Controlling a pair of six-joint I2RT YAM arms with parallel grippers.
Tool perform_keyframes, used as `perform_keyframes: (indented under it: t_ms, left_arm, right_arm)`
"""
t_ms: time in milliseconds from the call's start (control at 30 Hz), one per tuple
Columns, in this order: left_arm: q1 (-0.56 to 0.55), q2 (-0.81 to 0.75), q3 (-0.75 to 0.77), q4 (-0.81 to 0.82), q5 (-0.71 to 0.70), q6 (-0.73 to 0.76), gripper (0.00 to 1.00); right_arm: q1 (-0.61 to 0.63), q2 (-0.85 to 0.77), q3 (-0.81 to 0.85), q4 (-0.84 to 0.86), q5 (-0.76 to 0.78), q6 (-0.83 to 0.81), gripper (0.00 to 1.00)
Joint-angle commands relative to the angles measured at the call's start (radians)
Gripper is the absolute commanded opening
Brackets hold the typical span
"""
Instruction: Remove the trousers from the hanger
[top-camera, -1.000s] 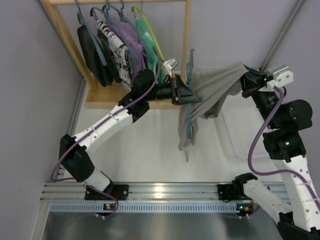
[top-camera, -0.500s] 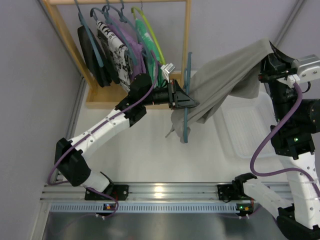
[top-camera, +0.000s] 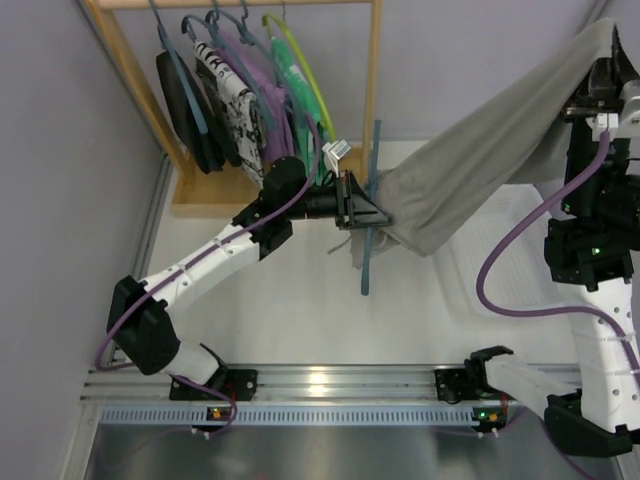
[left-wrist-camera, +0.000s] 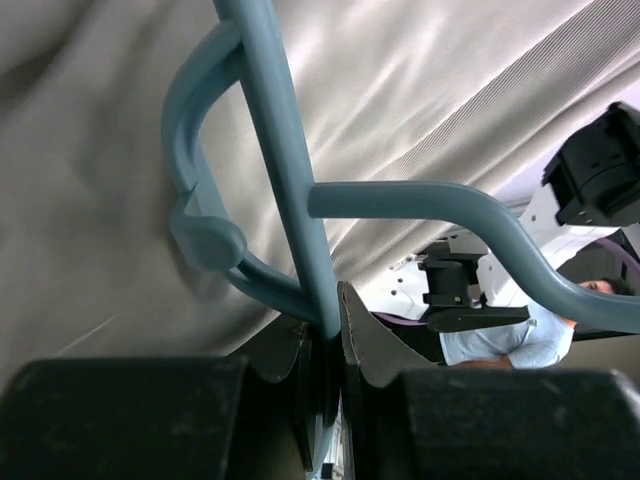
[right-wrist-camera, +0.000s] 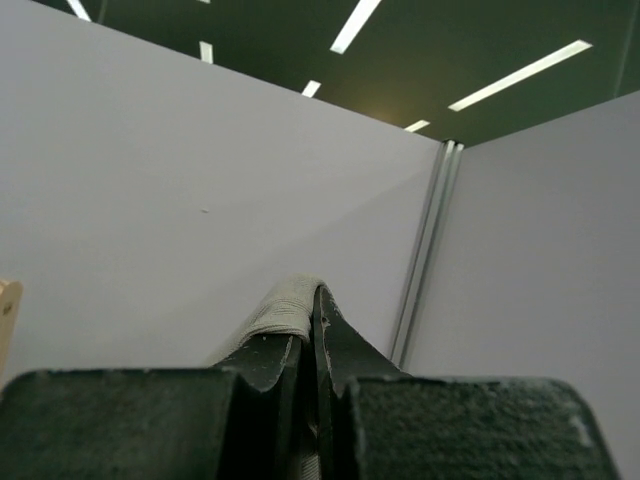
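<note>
The grey-beige trousers (top-camera: 490, 150) stretch from the blue hanger (top-camera: 371, 210) up to the top right corner. My left gripper (top-camera: 362, 204) is shut on the hanger's upper part beside the hook, with the cloth (left-wrist-camera: 90, 200) draped right behind it. My right gripper (top-camera: 605, 75) is raised high at the right and is shut on a folded edge of the trousers (right-wrist-camera: 285, 312). The lower end of the trousers still lies across the hanger.
A wooden rack (top-camera: 372, 80) at the back left holds several more hangers with clothes (top-camera: 240, 95). A white tray (top-camera: 500, 250) lies on the table at the right under the cloth. The rail (top-camera: 320, 385) with the arm bases runs along the near edge.
My right gripper has risen up and to the right, pulling the trousers taut and drawing cloth off the hanger. My left gripper has held the hanger almost still.
</note>
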Motion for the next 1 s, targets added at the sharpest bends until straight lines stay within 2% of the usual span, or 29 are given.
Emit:
perform_keyframes:
  t_ms: [0,367,433,500,700,967]
  left_arm:
    - [0.0,-0.054,-0.013,0.079,0.013,0.032,0.0]
    - [-0.002,-0.06,-0.027,0.079,0.021,0.04,0.0]
    - [-0.002,-0.06,-0.026,0.079,0.021,0.043,0.0]
    - [-0.002,-0.06,-0.021,0.079,0.021,0.043,0.0]
    - [-0.003,-0.066,-0.015,0.079,0.029,0.058,0.0]
    - [-0.002,-0.068,-0.007,0.079,0.026,0.072,0.0]
  right_arm:
    - [-0.046,0.002,0.102,0.156,0.03,-0.04,0.0]
    - [-0.181,0.096,0.213,0.21,0.027,-0.079,0.0]
    - [-0.222,0.108,0.19,0.224,0.017,-0.074,0.0]
    - [-0.317,0.115,0.164,0.242,-0.004,-0.054,0.0]
    - [-0.552,0.129,0.001,0.285,-0.107,0.119,0.0]
    - [-0.591,0.163,-0.031,0.31,-0.17,0.167,0.0]
